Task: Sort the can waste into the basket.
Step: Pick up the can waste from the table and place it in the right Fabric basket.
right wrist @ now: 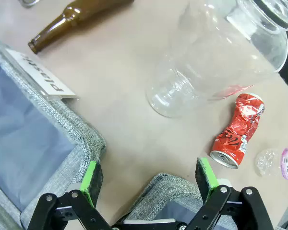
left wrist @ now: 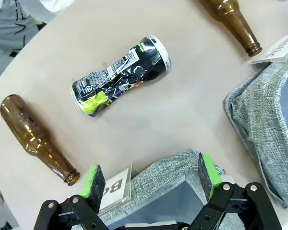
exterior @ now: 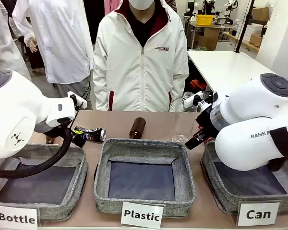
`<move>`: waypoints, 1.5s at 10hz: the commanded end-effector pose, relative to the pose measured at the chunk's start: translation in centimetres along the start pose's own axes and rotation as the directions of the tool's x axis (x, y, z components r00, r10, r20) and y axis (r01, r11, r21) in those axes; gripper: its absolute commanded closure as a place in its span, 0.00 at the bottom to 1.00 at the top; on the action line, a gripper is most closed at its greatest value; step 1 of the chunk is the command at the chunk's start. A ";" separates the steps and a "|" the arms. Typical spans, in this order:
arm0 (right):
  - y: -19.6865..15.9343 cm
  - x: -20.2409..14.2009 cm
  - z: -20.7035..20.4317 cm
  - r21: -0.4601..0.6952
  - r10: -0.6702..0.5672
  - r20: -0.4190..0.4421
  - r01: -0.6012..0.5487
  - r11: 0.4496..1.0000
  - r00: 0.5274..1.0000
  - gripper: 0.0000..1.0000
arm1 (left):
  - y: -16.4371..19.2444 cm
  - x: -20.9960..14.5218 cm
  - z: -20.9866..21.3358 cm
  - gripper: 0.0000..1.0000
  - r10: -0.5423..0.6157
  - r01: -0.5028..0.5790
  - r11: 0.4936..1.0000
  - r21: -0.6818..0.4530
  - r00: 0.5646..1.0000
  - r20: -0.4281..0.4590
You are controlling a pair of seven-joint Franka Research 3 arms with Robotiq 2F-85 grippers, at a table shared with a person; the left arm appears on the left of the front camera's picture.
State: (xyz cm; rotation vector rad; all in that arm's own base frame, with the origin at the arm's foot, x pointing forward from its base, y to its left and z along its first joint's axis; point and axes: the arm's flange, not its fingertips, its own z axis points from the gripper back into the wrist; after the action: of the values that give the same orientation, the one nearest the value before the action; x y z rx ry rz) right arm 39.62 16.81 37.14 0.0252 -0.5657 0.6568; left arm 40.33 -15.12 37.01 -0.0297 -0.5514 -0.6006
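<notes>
The black crushed can (left wrist: 120,76) with yellow-green and white print lies on its side on the table, ahead of my left gripper (left wrist: 150,175), which is open and empty above a corner of the "Bottle" basket (left wrist: 168,167). From the front, this can (exterior: 89,134) shows beside my left arm. The red crushed can (right wrist: 237,129) lies ahead and to the right of my right gripper (right wrist: 149,175), also open and empty, over a corner of a grey basket (right wrist: 165,189). The "Can" basket (exterior: 212,184) stands at the front right, partly under my right arm.
Brown glass bottles (left wrist: 36,139) (left wrist: 230,21) (exterior: 137,127) lie on the table. A large clear plastic bottle (right wrist: 216,52) lies next to the red can, and a small crushed one (right wrist: 278,160) lies near it. The "Plastic" basket (exterior: 103,189) stands in the middle. A person in a white jacket (exterior: 141,62) stands opposite.
</notes>
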 end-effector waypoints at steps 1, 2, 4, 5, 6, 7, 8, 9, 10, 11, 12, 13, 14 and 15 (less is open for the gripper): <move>0.0 0.0 0.0 0.000 0.000 0.000 0.000 1.000 1.000 0.00 | 0.0 0.0 0.0 0.00 0.000 0.000 1.000 0.000 1.000 0.000; 0.0 0.0 0.0 0.000 0.000 0.000 0.000 1.000 1.000 0.00 | 0.0 0.0 0.0 0.00 0.000 0.000 1.000 0.000 1.000 0.000; 0.0 0.0 0.0 0.000 0.000 0.000 0.000 1.000 1.000 0.00 | 0.0 0.0 0.0 0.00 0.000 0.000 1.000 0.000 1.000 0.000; 0.0 0.0 0.0 0.000 0.000 0.000 0.000 1.000 1.000 0.00 | 0.0 0.0 0.0 0.00 0.000 0.000 1.000 0.000 1.000 0.000; 0.0 0.0 0.0 0.000 0.000 0.000 0.000 1.000 1.000 0.00 | 0.0 0.0 0.0 0.00 0.000 0.000 1.000 0.000 1.000 0.000; 0.0 0.0 0.0 0.000 0.000 0.000 0.000 1.000 1.000 0.00 | 0.0 0.0 0.0 0.00 0.000 0.000 1.000 0.000 1.000 0.000; 0.0 0.0 0.0 0.000 0.000 0.000 0.000 1.000 1.000 0.00 | 0.0 0.0 0.0 0.00 0.000 0.000 1.000 0.000 1.000 0.000; 0.0 0.0 0.0 0.000 0.000 0.000 0.000 1.000 1.000 0.00 | 0.0 0.0 0.0 0.00 0.000 0.000 1.000 0.000 1.000 0.000; 0.0 0.0 0.0 0.000 0.000 0.000 0.000 1.000 1.000 0.00 | 0.0 0.0 0.0 0.00 0.000 0.000 1.000 0.000 1.000 0.000; 0.0 0.0 0.0 0.000 0.000 0.000 0.000 1.000 1.000 0.00 | 0.0 0.0 0.0 0.00 0.000 0.000 1.000 0.000 1.000 0.000; 0.0 0.0 0.0 0.000 0.000 0.000 0.000 1.000 1.000 0.00 | 0.0 0.0 0.0 0.00 0.000 0.000 1.000 0.000 1.000 0.000; 0.0 0.0 0.0 0.000 0.000 0.000 0.000 1.000 1.000 0.00 | 0.0 0.0 0.0 0.00 0.000 0.000 1.000 0.000 1.000 0.000; 0.0 0.0 0.0 0.000 0.000 0.000 0.000 1.000 1.000 0.00 | 0.0 0.0 0.0 0.00 0.000 0.000 1.000 0.000 1.000 0.000; 0.0 0.0 0.0 0.000 0.000 0.000 0.000 1.000 1.000 0.00 | 0.0 0.0 0.0 0.00 0.000 0.000 1.000 0.000 1.000 0.000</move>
State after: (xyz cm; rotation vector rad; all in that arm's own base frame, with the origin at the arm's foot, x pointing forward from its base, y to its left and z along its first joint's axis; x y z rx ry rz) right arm 39.62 16.82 37.14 0.0247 -0.5657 0.6574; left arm 40.33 -15.12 37.01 -0.0297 -0.5514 -0.6006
